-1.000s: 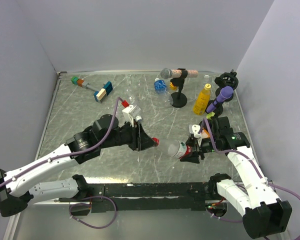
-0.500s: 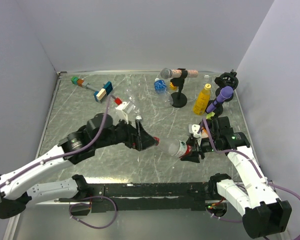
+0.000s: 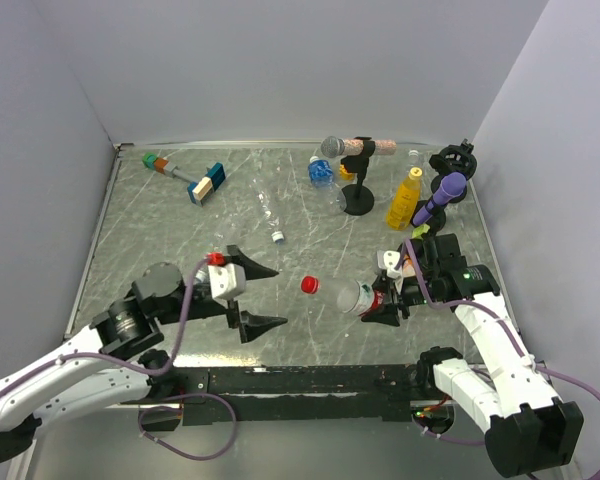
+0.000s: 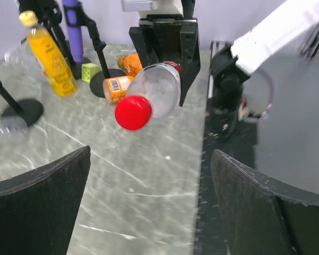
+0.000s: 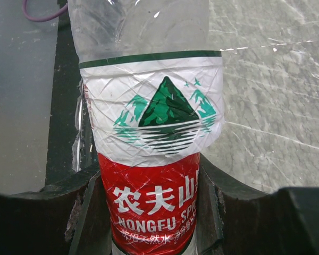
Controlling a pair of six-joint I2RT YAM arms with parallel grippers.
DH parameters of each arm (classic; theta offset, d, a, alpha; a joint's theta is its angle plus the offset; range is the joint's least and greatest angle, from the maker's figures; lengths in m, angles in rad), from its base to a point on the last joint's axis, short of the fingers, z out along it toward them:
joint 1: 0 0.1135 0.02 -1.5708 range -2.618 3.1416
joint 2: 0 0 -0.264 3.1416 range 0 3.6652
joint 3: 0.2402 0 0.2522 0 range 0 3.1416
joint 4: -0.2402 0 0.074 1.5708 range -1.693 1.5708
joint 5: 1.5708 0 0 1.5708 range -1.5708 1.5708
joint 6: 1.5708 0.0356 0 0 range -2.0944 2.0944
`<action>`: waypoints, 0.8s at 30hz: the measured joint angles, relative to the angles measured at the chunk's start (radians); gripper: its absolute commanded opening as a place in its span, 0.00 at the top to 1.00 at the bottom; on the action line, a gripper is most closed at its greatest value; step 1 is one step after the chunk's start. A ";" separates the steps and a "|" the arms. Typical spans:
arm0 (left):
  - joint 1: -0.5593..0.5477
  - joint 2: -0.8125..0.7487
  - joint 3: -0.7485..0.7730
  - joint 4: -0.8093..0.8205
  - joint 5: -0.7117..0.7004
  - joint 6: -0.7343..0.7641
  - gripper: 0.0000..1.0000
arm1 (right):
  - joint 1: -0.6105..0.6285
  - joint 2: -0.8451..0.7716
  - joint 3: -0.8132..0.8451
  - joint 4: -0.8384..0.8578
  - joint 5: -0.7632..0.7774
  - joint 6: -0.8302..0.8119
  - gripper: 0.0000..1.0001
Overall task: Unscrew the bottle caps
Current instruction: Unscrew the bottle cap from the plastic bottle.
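Note:
A clear bottle (image 3: 358, 297) with a red and white label (image 5: 155, 133) is held sideways above the table, with my right gripper (image 3: 385, 302) shut round its body (image 5: 149, 212). Its red cap (image 3: 308, 285) sits at the neck end, pointing left. In the left wrist view the red cap (image 4: 133, 112) and the bottle (image 4: 160, 87) are straight ahead. My left gripper (image 3: 278, 296) stands open a short way left of the cap, touching nothing. Its fingers (image 4: 42, 186) frame bare table, with the left gripper (image 4: 151, 154) empty.
At the back right stand a yellow bottle (image 3: 404, 198), a blue-labelled bottle (image 3: 322, 172), a grey microphone (image 3: 332, 147) and a purple microphone (image 3: 445, 192). Orange bottles (image 4: 119, 87) lie by the right arm. A small white cap (image 3: 277, 238) and a blue-and-tan block (image 3: 205, 183) lie further left.
My left gripper has opened, let go of the red cap and drawn back to the left and towards the near edge. The right gripper and bottle have stayed put.

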 measured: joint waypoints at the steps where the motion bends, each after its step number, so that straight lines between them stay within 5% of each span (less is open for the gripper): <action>1: 0.000 0.026 0.007 0.010 0.017 0.052 0.01 | 0.000 -0.001 -0.003 0.000 0.000 -0.002 0.64; 9: 0.000 0.242 0.082 0.043 0.097 0.212 0.10 | 0.000 -0.003 -0.009 -0.008 0.000 -0.012 0.64; 24: 0.005 0.301 0.091 0.103 0.113 0.209 0.33 | 0.000 -0.003 -0.009 -0.009 0.000 -0.018 0.64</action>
